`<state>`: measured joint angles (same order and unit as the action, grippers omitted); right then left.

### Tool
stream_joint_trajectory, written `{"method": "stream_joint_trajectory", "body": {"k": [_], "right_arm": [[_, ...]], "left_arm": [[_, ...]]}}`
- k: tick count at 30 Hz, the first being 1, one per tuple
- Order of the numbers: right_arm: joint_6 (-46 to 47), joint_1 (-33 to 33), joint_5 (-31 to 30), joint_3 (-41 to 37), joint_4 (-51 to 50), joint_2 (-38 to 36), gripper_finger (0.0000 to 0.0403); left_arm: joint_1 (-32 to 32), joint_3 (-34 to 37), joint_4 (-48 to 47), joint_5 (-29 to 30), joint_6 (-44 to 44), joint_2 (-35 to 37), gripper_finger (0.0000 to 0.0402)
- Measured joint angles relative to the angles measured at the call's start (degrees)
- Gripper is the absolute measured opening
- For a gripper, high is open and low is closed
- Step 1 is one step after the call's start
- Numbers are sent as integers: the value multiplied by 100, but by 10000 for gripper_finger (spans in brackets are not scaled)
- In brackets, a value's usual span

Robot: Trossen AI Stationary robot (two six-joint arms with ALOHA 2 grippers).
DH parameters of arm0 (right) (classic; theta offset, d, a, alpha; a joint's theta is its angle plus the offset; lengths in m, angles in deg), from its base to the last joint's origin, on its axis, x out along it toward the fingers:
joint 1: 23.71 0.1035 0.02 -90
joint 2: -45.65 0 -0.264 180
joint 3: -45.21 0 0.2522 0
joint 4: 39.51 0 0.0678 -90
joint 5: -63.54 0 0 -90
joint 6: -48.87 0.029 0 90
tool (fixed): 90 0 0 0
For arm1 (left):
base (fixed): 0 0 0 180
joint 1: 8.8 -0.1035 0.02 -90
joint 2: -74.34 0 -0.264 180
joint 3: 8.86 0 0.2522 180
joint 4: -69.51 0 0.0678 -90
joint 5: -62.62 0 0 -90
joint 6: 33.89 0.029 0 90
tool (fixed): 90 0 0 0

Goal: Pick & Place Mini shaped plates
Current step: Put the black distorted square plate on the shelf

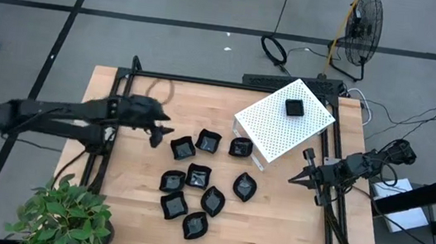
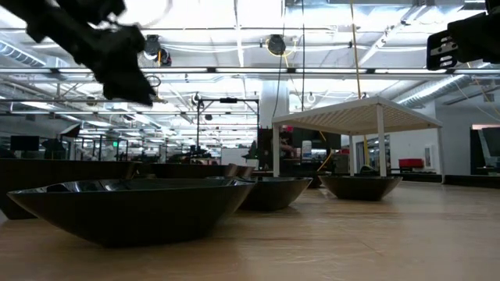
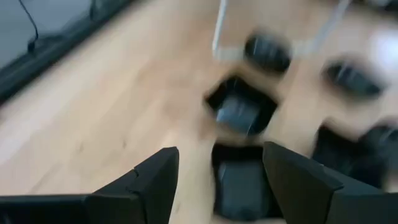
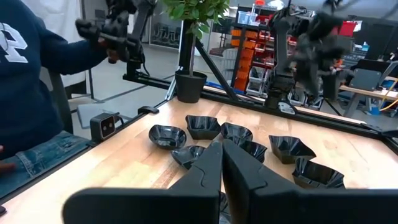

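I see the white perforated box [image 1: 285,119] well beyond my left gripper [image 1: 155,137], one black dish [image 1: 294,108] on its top. The other mini shaped plates [image 1: 197,175] lie clustered just ahead of its spread, empty fingers [image 3: 152,177]. My right gripper [image 1: 296,178] waits past them, pressed together.

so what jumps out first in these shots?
A cluster of glossy black mini plates scattered on the middle of the wooden table, with the white perforated box at the far right carrying one more black plate on top. The left pincer hangs open, empty, just left of the cluster; the right pincer waits shut at the table's right edge.
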<state>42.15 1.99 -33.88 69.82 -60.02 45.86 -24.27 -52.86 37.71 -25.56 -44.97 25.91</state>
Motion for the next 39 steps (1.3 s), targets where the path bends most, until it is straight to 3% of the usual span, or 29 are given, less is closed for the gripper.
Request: {"method": "stream_joint_trajectory", "body": {"k": [7, 18, 29, 39], "right_arm": [[0, 0, 1, 2, 0, -2, 0], [2, 2, 1, 2, 0, -1, 0], [2, 2, 1, 0, 0, -2, 0], [2, 2, 1, 0, 0, 0, 0]], "left_arm": [[4, -60, 139, 127, 70, -1564, 239], [0, -60, 1140, 330, 300, -3006, 239], [4, -60, 1266, 254, -208, -3187, 239], [6, -60, 1140, 70, 27, -3187, 239]]}}
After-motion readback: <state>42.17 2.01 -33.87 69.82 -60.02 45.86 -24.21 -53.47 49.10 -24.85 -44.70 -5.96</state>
